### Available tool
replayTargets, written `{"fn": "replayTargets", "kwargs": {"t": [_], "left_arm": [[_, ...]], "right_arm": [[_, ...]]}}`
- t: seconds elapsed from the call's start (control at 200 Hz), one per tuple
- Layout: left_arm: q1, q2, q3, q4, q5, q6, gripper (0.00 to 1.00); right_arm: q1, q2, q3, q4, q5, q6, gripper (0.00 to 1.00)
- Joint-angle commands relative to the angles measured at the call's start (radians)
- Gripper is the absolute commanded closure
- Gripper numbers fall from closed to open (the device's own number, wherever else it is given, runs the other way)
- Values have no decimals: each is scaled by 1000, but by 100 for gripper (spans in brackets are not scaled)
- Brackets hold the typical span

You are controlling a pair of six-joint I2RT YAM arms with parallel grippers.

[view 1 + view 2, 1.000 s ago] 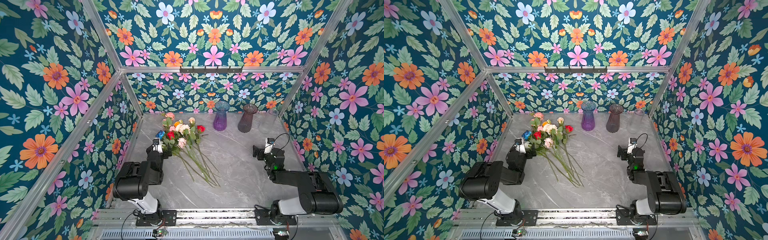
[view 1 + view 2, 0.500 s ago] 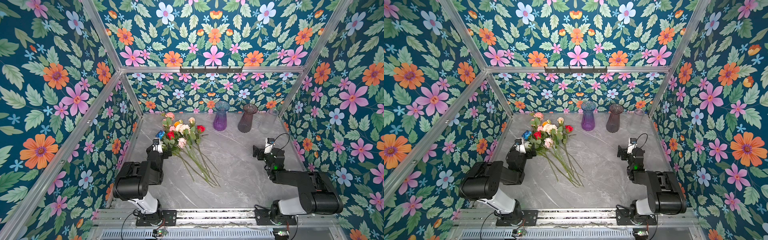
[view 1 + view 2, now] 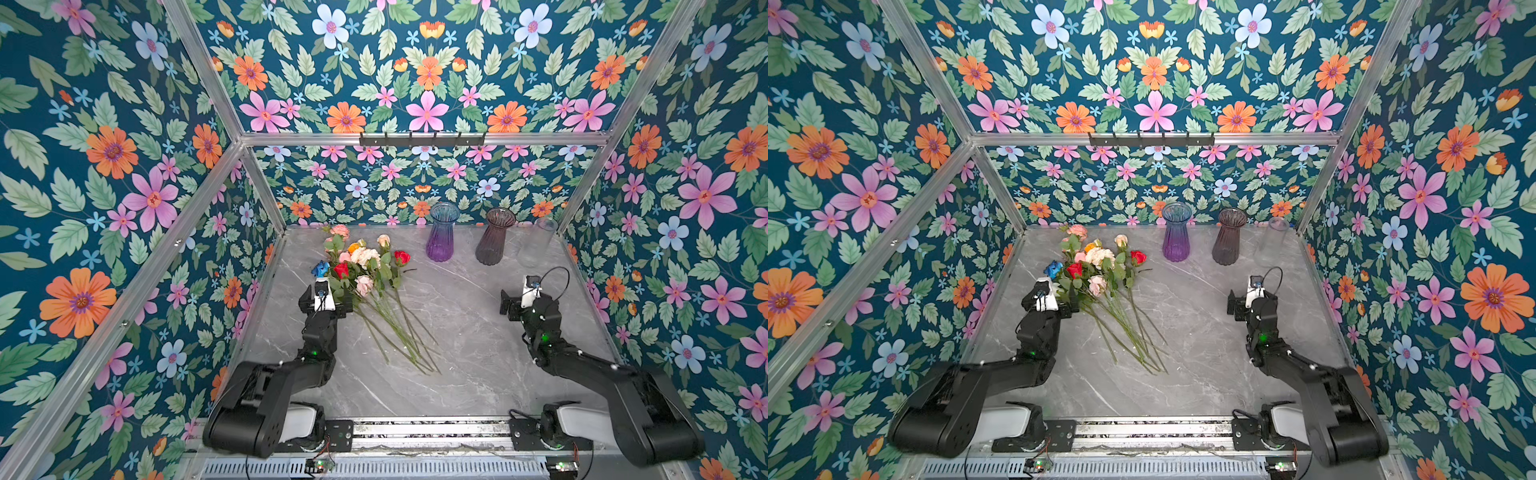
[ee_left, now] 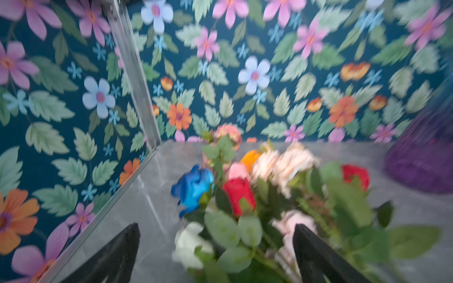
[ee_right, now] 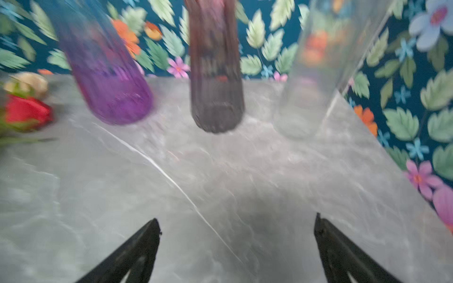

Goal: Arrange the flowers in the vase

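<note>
Left gripper, jaws spread wide and holding nothing, sits at the left edge of the flowers lying far left, seemingly poised to take a stem. Right gripper, equally wide and empty, faces the purple vase, brown vase and clear vase standing far right.

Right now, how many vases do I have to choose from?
3, all upright in a row at the back: the purple vase nearest the flowers, the smoky brown vase in the middle, the clear vase by the right back corner. None looks hidden.
</note>
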Motion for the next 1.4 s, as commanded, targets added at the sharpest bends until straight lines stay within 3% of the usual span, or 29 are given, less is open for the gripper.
{"fn": "replayTargets", "kwargs": {"t": [0.0, 0.065, 0.165, 0.28, 0.425, 0.51, 0.635, 0.695, 0.91, 1.005, 1.17, 1.396], "left_arm": [[-49, -116, 32, -228, -4, -158, 0], [-96, -145, -2, -179, 28, -281, 0], [-132, -56, 43, -155, 173, -392, 0], [-143, 67, 150, -278, 255, -439, 0], [-133, 139, 164, -230, 335, -489, 0], [-133, 163, 192, -249, 373, -488, 0], [-124, 189, 203, -349, 243, -623, 0], [-102, 193, 191, -340, 272, -642, 0], [-93, 135, 200, -352, 334, -595, 0], [-94, 117, 148, -248, 344, -598, 0], [-94, 124, 51, -9, 335, -639, 0], [-95, 167, 80, -9, 381, -639, 0]], "right_arm": [[6, -113, 119, -362, 194, 224, 1], [-14, -176, 187, -595, 287, 500, 1], [-88, -219, 202, -626, 64, 589, 4], [-70, -94, 339, -768, -157, 590, 7], [71, 217, 667, -1100, -353, 414, 6], [185, 351, 793, -1207, -351, 355, 6], [342, 473, 883, -1198, -292, 325, 9], [371, 543, 931, -1184, -308, 345, 10], [314, 661, 1249, -1278, -295, 431, 17], [268, 712, 1435, -1354, -291, 473, 23], [180, 840, 1731, -1479, -333, 557, 23], [144, 1116, 2223, -1716, -321, 546, 29]]}}
